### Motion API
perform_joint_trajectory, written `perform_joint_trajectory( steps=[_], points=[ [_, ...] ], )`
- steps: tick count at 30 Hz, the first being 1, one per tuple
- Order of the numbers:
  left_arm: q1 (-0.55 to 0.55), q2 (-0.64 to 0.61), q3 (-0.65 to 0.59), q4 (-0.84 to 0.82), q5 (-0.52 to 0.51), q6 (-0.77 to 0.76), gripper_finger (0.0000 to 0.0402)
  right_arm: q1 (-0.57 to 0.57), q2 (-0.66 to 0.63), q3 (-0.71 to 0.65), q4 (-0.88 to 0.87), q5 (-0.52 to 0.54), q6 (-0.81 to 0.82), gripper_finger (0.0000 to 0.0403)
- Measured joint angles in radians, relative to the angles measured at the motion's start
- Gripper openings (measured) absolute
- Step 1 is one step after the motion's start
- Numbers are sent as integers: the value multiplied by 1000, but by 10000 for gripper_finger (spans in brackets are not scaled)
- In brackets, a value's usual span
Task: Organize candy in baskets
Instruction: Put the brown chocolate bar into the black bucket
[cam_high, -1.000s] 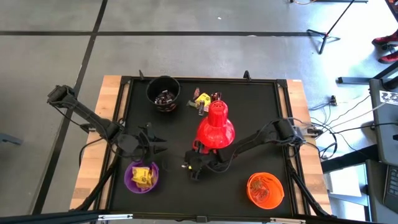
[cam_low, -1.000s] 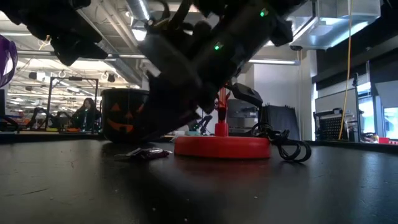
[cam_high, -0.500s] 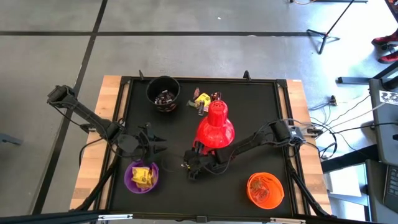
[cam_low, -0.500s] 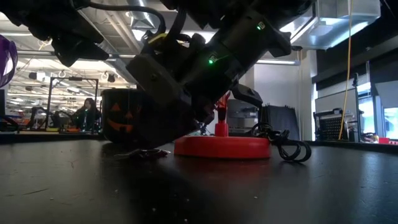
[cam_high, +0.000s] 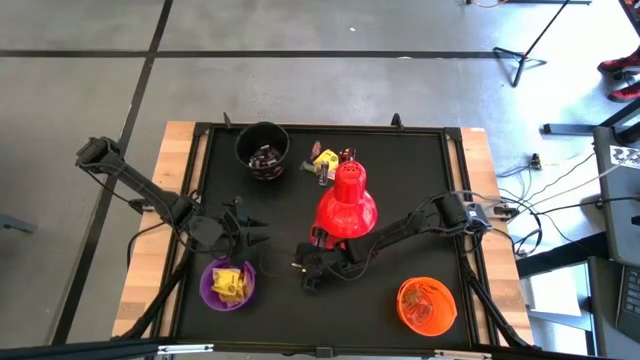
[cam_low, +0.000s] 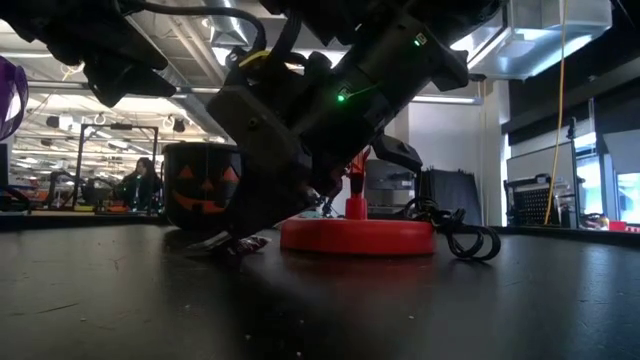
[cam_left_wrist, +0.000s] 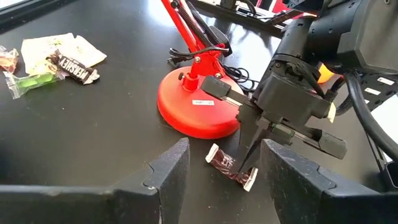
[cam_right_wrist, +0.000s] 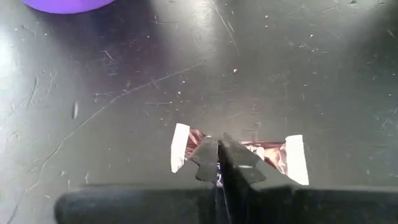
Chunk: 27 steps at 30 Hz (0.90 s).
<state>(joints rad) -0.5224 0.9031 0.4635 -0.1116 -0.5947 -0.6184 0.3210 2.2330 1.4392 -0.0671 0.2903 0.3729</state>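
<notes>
Right pincer (cam_right_wrist: 217, 151) pinches brown candy (cam_right_wrist: 273, 155) beside red lamp (cam_left_wrist: 199, 109).

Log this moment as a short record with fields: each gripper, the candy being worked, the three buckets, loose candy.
right gripper: shut on the brown wrapped candy with white ends, on the black tabletop beside the red desk lamp's round base
left gripper: open, empty, behind the purple plastic bucket
purple plastic bucket: holds yellow-wrapped candy
black plastic bucket: holds dark wrapped candy
orange plastic bucket: near the right arm's side
loose candy: small pile between black plastic bucket and lamp
</notes>
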Motion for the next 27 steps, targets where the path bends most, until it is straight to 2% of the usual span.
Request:
perform_joint_trajectory(
  steps=[13, 19, 27],
  points=[
    [0, 0, -1, 0, -6, 0, 188, 0, -79, -1, -9, 7, -27, 1],
    [0, 0, -1, -1, -6, 0, 188, 0, -94, 35, 11, 40, -74, 0],
    [0, 0, -1, -7, -6, 1, 188, 0, -95, 49, 7, 30, -104, 0]
  ],
)
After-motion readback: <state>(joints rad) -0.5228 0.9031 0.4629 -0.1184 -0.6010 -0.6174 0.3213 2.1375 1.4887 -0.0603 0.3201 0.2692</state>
